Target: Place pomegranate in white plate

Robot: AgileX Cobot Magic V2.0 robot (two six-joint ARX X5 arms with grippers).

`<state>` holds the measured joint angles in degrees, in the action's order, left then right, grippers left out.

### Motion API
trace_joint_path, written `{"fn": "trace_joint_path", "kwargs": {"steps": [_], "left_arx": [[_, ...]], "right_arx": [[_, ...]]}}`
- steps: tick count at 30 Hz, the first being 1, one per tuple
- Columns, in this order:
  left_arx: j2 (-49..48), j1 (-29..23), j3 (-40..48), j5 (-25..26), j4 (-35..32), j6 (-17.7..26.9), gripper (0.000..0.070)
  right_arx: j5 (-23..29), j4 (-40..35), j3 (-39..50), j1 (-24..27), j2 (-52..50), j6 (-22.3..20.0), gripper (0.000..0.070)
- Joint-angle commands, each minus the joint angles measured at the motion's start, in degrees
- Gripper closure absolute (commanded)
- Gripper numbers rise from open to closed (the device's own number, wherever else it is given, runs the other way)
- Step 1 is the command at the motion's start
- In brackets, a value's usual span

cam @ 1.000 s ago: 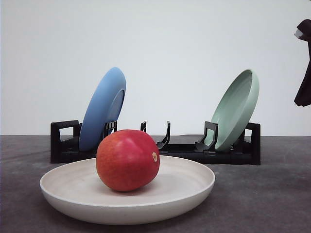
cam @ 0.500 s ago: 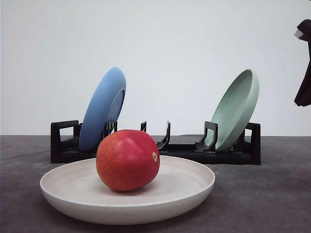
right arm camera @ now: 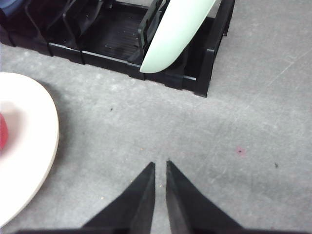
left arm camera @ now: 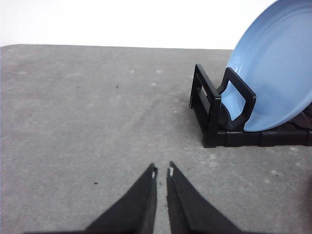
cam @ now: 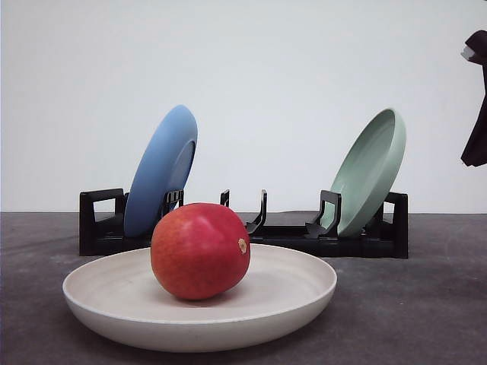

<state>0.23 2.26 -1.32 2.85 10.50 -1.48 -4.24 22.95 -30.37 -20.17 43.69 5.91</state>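
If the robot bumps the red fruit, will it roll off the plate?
It could roll a bit: the pomegranate is round and smooth and touches the white plate at just a small spot. The plate's raised rim would probably stop a gentle roll. Its skin looks shiny, so it may be slippery to grab.

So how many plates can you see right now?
3: the white plate flat on the table in front, holding the pomegranate; the blue plate and green plate propped in the rack behind.
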Motion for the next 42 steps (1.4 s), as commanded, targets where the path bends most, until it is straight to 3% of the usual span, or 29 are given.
{"fn": "trace_joint_path", "kwargs": {"steps": [1,8,18,27,42], "left_arx": [[0.0,-0.02,0.63,-0.26,0.15,0.44,0.0684],[0.0,-0.02,0.63,-0.26,0.15,0.44,0.0684],[0.0,-0.02,0.63,-0.26,0.15,0.44,0.0684],[0.0,-0.02,0.63,-0.26,0.15,0.44,0.0684],[0.0,-0.02,0.63,-0.26,0.15,0.44,0.0684]], "right_arx": [[0.32,-0.36,-0.12,0.07,-1.33,-4.13,0.0666],[1.73,-1.77,3.95,5.24,-11.32,-6.12,0.0666],[1.78,-12.3,19.79,13.37,-29.29,-5.88,0.0666],[3.95,-17.17,29.61,15.55,-40.92,-4.19,0.0666],[4.25,-17.85,29.77,16.4,-43.49,-3.76,0.0666]]}}
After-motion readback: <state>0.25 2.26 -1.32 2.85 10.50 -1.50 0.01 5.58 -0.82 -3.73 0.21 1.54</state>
